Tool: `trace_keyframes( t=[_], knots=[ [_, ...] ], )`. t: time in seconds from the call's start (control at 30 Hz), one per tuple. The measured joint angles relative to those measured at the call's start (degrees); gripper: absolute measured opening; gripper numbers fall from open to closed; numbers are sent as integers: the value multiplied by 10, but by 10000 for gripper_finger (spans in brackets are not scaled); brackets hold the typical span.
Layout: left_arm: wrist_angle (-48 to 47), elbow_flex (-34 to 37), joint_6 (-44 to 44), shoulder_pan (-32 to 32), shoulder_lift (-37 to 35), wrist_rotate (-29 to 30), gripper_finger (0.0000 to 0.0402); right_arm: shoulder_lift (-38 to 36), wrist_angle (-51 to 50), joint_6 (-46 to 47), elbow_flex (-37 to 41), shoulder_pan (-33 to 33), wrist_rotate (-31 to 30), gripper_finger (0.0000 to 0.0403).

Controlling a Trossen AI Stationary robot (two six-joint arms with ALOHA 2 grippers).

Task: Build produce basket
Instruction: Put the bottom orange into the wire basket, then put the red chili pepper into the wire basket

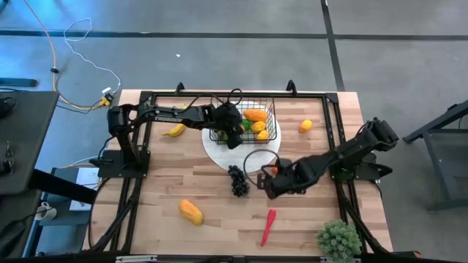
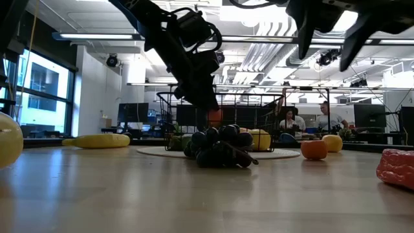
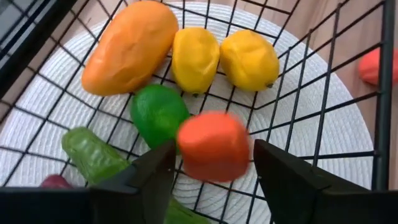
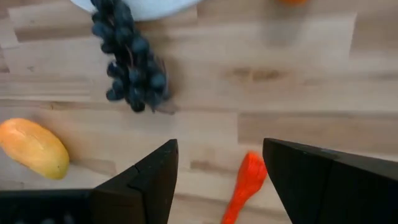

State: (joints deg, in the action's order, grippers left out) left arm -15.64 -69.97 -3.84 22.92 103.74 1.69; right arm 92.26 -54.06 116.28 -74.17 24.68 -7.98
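Fingers of the left gripper [image 3: 211,171] stand parted over the black wire-mesh basket [image 1: 269,109], a blurred orange-red toy fruit [image 3: 213,146] loose between them — a drop-off, I judge. Inside already: a long orange piece [image 3: 129,46], two yellow lemons [image 3: 195,58] and a green lime [image 3: 158,113]. Right gripper [image 4: 221,171] hovers with fingers wide and empty above the wooden worktop [image 4: 298,87], near the dark purple grapes [image 4: 129,68] and red chili [image 4: 247,180] — next comes lowering squarely onto one of them.
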Motion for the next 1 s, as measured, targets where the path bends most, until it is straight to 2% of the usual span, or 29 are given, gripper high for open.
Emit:
trace_keyframes(
  t=[0.2, 0.4, 0.57, 0.77, 1.0],
  knots=[
    [4, 0, 7, 0, 0, 0, 228, 39, 51, 85, 0, 46, 26, 215],
    [7, -2, 38, 3, 0, 2, 232, 60, 56, 149, 0, 69, 27, 215],
    [-27, -30, 47, 15, 0, 0, 232, 78, 82, 150, 0, 70, 43, 215],
    [-99, -85, 85, 30, 0, -30, 232, 107, 92, 153, 0, 72, 105, 215],
    [-194, -154, 116, 50, 0, -40, 232, 139, 99, 157, 0, 78, 118, 215]
  ],
)
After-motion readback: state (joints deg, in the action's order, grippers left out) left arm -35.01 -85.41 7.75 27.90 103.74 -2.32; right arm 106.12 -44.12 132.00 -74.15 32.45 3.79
